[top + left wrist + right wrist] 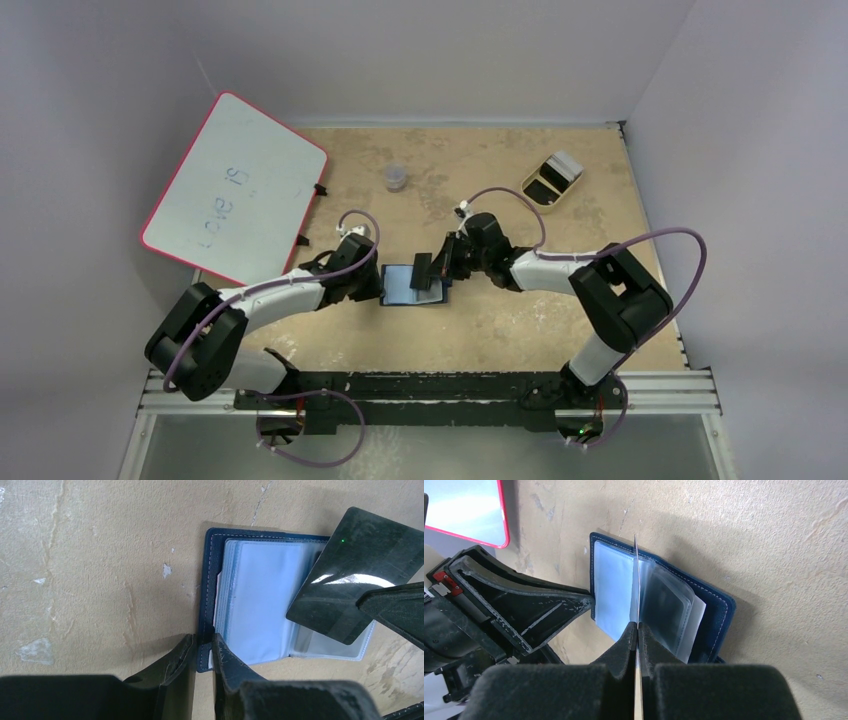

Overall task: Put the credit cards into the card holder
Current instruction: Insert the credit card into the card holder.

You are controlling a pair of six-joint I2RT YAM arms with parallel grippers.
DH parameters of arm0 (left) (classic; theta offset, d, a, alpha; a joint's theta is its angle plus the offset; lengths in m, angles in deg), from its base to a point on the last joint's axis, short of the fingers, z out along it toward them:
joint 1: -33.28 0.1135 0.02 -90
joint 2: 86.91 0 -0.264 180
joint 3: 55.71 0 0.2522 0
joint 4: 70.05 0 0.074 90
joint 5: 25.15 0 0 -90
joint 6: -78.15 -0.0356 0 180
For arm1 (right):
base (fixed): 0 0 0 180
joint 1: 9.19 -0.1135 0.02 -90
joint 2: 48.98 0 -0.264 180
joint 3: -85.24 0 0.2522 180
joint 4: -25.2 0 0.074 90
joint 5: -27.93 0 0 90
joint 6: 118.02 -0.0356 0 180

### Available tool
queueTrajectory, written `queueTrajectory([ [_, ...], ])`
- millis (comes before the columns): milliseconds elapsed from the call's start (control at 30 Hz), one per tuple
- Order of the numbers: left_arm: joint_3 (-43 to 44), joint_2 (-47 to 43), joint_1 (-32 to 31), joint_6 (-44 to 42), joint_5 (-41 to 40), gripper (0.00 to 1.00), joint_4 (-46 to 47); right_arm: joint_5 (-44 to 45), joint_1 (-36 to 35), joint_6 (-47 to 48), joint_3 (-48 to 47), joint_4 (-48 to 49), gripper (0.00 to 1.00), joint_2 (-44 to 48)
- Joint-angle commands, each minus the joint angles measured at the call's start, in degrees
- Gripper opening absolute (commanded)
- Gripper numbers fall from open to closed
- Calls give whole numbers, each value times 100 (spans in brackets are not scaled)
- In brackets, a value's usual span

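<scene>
The navy card holder (405,285) lies open on the table, its pale blue-grey pockets facing up (260,605). My left gripper (202,642) is shut on the near corner of its left cover, pinning the navy edge. My right gripper (637,627) is shut on a dark glossy credit card (350,575). It holds the card on edge (636,580), tilted over the holder's clear pockets (664,605). In the top view the card (421,272) stands over the holder between the two grippers.
A pink-edged whiteboard (235,190) leans at the back left. A small clear cup (396,178) stands behind the holder. A tan oval tray (552,180) with a pale flat piece at its far end sits at the back right.
</scene>
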Motion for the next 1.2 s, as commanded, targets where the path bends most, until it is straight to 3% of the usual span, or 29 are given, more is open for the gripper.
queueTrajectory([
  [0,-121,10,29,116,-70,16,20,-119,-46,-101,63,98,0,31],
  [500,-139,-19,24,188,-92,16,2,-287,-194,-213,223,67,0,-156],
  [1167,-113,-44,26,196,-80,15,14,-185,-208,150,-184,-844,0,-394],
])
